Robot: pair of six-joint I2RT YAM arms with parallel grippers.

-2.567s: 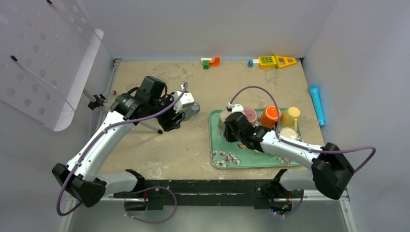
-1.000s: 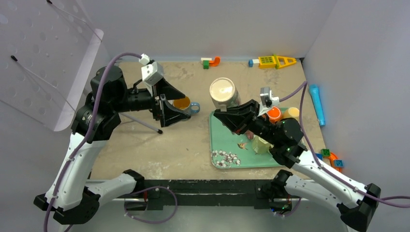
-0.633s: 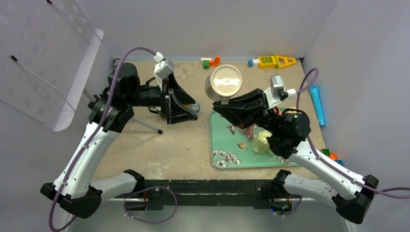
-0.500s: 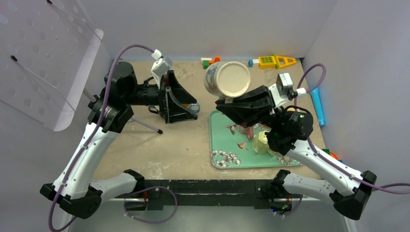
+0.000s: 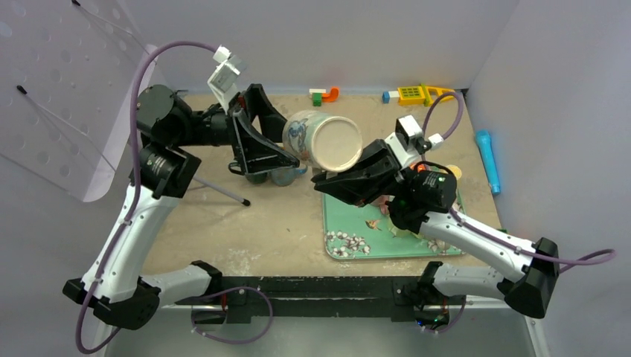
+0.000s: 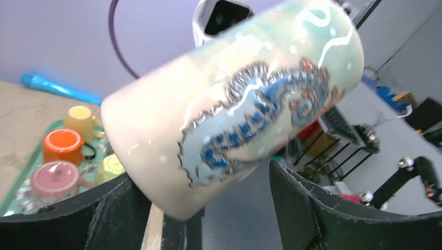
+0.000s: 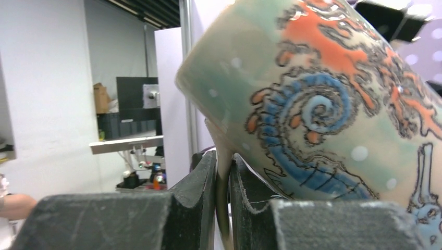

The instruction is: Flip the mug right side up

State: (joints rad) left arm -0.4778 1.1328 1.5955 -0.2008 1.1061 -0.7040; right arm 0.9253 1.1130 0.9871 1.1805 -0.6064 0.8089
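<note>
The right hand [image 7: 223, 165] pinches the tilted mug [image 5: 332, 143] above the counter [image 5: 260, 223]. The left hand [image 6: 208, 192] is spread, fingers flanking it.

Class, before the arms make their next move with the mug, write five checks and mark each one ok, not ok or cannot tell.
1. Right gripper shut on the mug: ok, it pinches a thin part at the mug's side.
2. Left gripper open: ok, it straddles the mug's body.
3. Left gripper touching the mug: cannot tell.
4. Mug right side up: not ok, it hangs tilted on its side, base towards the top camera.
5. Mug clear of the cups on the tray: ok, it is lifted above them.
</note>
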